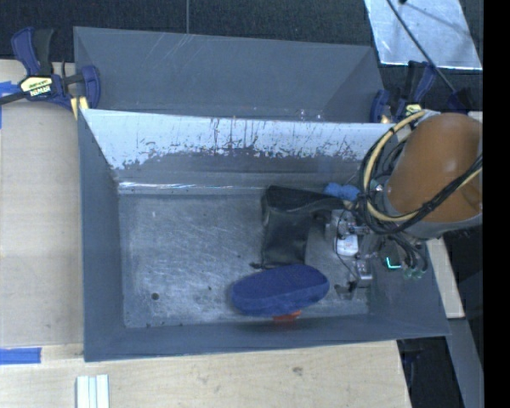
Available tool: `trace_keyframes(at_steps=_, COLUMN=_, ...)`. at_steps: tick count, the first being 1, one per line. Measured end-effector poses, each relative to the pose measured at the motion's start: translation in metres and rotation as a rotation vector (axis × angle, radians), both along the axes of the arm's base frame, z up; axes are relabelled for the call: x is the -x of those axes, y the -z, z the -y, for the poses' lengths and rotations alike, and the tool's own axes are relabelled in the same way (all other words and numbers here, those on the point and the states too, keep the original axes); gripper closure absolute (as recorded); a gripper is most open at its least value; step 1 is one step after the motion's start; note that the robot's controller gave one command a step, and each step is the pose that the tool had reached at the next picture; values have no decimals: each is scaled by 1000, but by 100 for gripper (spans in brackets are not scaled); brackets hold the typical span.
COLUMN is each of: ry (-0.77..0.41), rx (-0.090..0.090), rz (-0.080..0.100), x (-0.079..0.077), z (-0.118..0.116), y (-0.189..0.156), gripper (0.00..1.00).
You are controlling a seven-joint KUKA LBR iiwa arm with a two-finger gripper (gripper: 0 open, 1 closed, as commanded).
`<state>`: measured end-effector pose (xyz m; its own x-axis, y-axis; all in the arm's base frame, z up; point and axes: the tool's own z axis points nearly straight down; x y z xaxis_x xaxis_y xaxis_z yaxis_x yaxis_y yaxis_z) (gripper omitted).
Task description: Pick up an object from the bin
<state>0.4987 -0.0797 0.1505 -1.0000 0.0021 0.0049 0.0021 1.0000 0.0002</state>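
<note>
The left part of the bin (153, 253) is bare, scuffed grey metal. Toward the middle, near the front wall, lies a blue oval thing (279, 289), rounded and padded-looking, set lengthwise. A small orange sliver (286, 316) peeps from under its front edge. Just behind it and a little to the right, a black thing (285, 223) that looks like crumpled cloth or a limp pouch slumps from the back of the floor toward the blue oval. Whether the two touch I cannot tell. To the right of both, low in the bin's right end, is the gripper (354, 270), just beside the black thing's right edge and near the blue oval's right tip. Whether it is released or clenched cannot be told, and nothing is seen held in it. Above it sit the cables (378, 155) and the orange cover (433, 172) of the wrist. By their looks, both things are probably light and soft. The blue oval should squash a little and is best pinched across its narrow width near the middle. The black thing will likely sag and fold, so a raised crease near its top offers the surest hold.
</note>
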Motion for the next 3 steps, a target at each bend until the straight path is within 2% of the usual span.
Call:
trace_keyframes(at_steps=1, ry=-394, rx=-1, rz=9, x=6, z=-37, y=81, gripper=0)
trace_keyframes(at_steps=2, ry=-394, rx=1, rz=25, x=1, z=-38, y=76, gripper=100)
trace_keyframes(at_steps=3, ry=-421, rx=2, rz=18, x=2, z=-64, y=-136, gripper=100)
